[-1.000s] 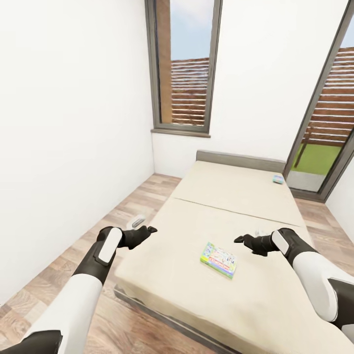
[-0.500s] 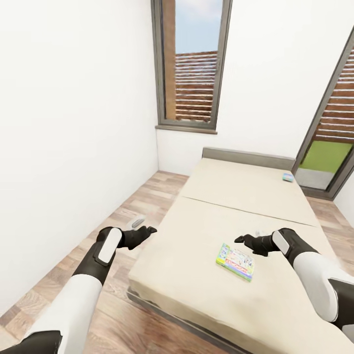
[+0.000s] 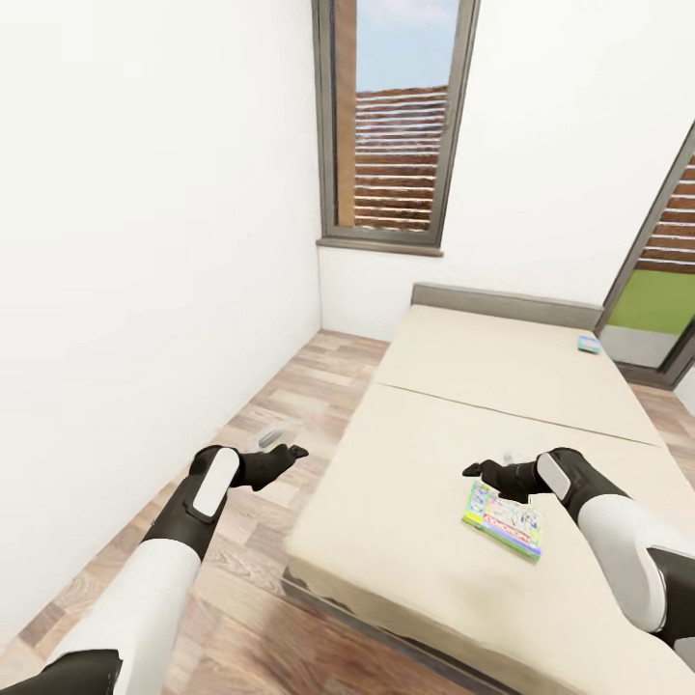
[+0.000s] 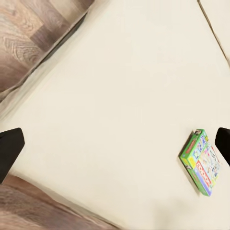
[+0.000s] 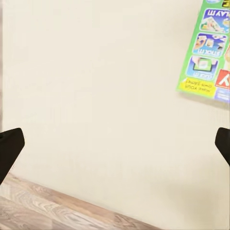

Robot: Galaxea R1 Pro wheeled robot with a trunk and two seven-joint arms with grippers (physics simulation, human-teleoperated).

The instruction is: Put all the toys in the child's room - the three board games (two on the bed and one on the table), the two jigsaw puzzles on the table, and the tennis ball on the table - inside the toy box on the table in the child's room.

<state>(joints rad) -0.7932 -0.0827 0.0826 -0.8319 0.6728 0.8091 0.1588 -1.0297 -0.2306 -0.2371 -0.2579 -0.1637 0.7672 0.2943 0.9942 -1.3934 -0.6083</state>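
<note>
Since a second ago the whole head view has swung to the left, so the bed (image 3: 502, 405) and the window (image 3: 396, 125) now sit further right in the picture; that is the camera turning, and the two arms hold the same pose in front of it as before. The left gripper (image 3: 290, 451) hangs above the wood floor (image 3: 290, 386) beside the bed's near left corner, its two dark fingers spread wide apart with nothing between them. The right gripper (image 3: 475, 471) hovers over the mattress near the foot of the bed, jaws likewise wide apart and empty. Just beside it, toward the right edge of the mattress, the green-edged board game (image 3: 503, 520) lies flat, turned at a slant to the bed's edges; the left wrist view shows the same box (image 4: 201, 162) lying alone on the beige cover, and the right wrist view catches one corner of its printed lid (image 5: 207, 52). A second, blue board game (image 3: 589, 344) lies small at the far right corner of the mattress, close to the low grey headboard (image 3: 507, 305). A small pale shape just past the left gripper stays in place beside it as the view turns, so it looks like part of the gripper.
</note>
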